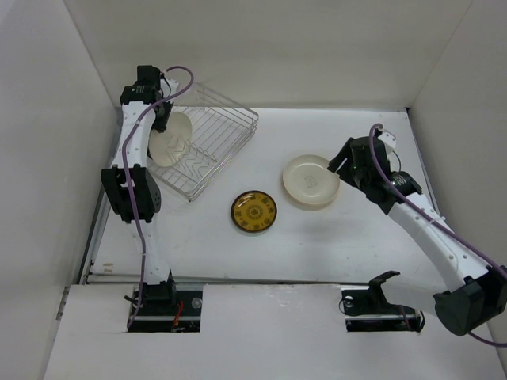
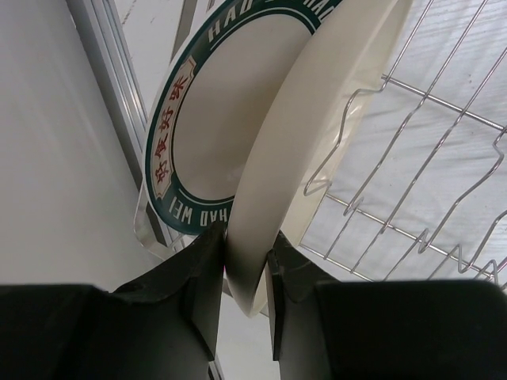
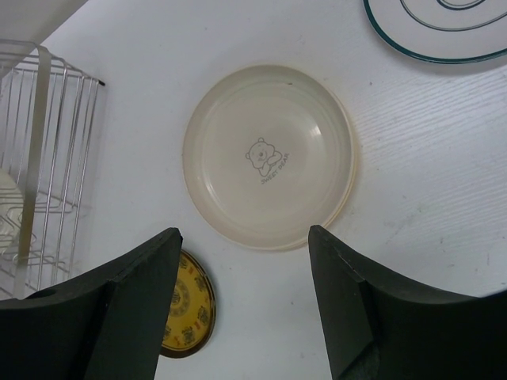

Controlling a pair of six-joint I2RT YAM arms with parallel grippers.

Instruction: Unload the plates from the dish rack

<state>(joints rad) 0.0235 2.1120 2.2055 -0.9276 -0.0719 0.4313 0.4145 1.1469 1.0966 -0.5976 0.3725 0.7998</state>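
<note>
Left gripper point(image 2: 247, 245): pinching rim of plain cream plate point(image 2: 317, 119) in dish rack point(image 1: 230, 119), far-left corner of table point(image 1: 356, 237); right gripper point(image 3: 243, 237): wide, over bear-print plate point(image 3: 269, 154)

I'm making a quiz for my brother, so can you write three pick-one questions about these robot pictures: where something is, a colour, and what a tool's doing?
1. Where is the dark gold-centred plate? A on another plate; B leaning on the wall; C flat on the table.
2. What colour is the lettered plate's rim? A dark green; B pink; C purple.
3. What is the left tool doing? A hanging open; B pinching the standing cream plate; C holding a cup.
C, it lies near the bear plate; A, a green band rings it; B, its fingers press both sides of the rim.
</note>
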